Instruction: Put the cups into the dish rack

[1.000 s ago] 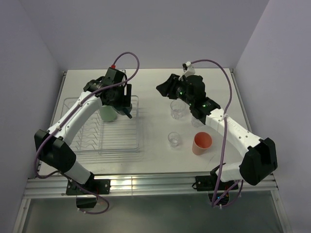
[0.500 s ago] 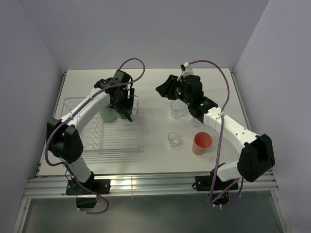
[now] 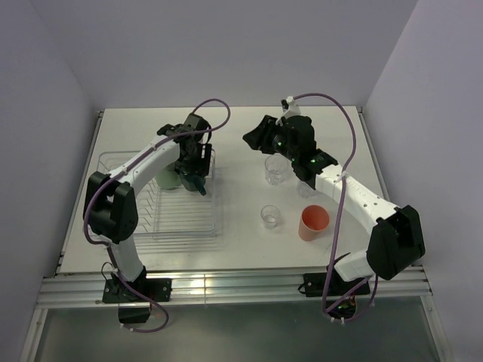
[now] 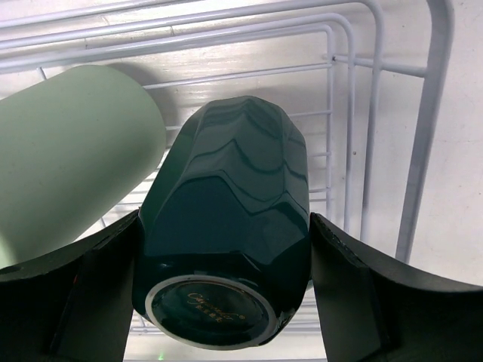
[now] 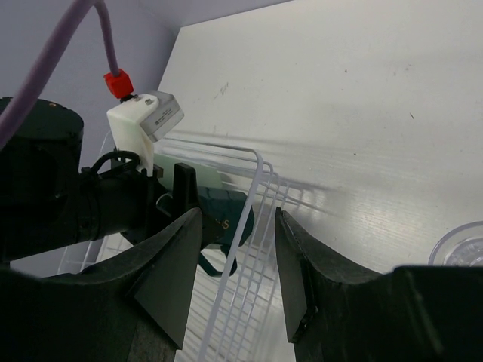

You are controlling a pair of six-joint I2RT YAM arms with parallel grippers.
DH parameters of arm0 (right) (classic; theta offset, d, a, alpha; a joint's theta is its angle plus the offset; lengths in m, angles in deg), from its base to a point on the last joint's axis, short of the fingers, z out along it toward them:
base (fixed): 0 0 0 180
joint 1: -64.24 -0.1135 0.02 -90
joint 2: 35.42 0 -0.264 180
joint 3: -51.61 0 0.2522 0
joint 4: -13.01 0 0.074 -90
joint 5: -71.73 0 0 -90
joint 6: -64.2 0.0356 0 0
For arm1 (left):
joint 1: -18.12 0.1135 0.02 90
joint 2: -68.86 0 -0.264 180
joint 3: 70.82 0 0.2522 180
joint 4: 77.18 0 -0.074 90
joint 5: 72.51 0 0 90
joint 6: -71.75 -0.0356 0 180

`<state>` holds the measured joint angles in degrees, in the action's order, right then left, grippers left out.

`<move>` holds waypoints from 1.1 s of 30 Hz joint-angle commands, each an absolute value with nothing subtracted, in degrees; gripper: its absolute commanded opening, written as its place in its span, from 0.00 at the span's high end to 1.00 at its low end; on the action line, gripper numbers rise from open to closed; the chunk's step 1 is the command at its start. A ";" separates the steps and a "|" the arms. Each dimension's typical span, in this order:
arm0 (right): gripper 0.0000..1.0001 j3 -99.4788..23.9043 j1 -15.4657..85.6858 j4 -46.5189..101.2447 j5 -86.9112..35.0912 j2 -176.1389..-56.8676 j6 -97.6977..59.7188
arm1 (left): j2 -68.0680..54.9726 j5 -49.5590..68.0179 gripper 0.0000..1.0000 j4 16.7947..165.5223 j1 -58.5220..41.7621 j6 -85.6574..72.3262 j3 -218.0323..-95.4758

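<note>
My left gripper (image 3: 195, 173) is shut on the dark teal mug (image 4: 226, 211), holding it bottom-up over the far right corner of the dish rack (image 3: 162, 226). The pale green tumbler (image 4: 68, 158) lies in the rack right beside the mug, on its left. My right gripper (image 3: 253, 136) is open and empty, hovering above the table's far middle. Below its arm stand a clear glass (image 3: 276, 170), a second one (image 3: 270, 216) and a third (image 3: 306, 187) partly hidden by the arm. The salmon-pink tumbler (image 3: 314, 222) stands at the near right.
The rack's white wire rim (image 4: 423, 113) runs just right of the mug. The right wrist view looks between its fingers at the rack's corner (image 5: 256, 181), the teal mug (image 5: 223, 207) and my left wrist (image 5: 90, 204). Walls close in the table's left, back and right.
My left gripper has come down with the teal mug, and its arm has swung in over the rack. The right arm has hardly moved.
</note>
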<state>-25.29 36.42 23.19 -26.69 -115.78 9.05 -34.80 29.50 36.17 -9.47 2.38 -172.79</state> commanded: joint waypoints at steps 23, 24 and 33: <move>0.49 -26.66 37.08 19.74 -27.76 -117.25 8.56 | -37.14 32.61 0.62 39.57 -9.39 2.50 -176.96; 0.49 -26.58 37.08 19.74 -27.76 -117.16 8.56 | -37.14 32.61 0.54 39.66 -9.39 2.58 -176.87; 0.49 -26.75 37.08 19.91 -27.76 -117.34 8.30 | -37.31 32.96 0.32 39.84 -9.39 2.76 -176.87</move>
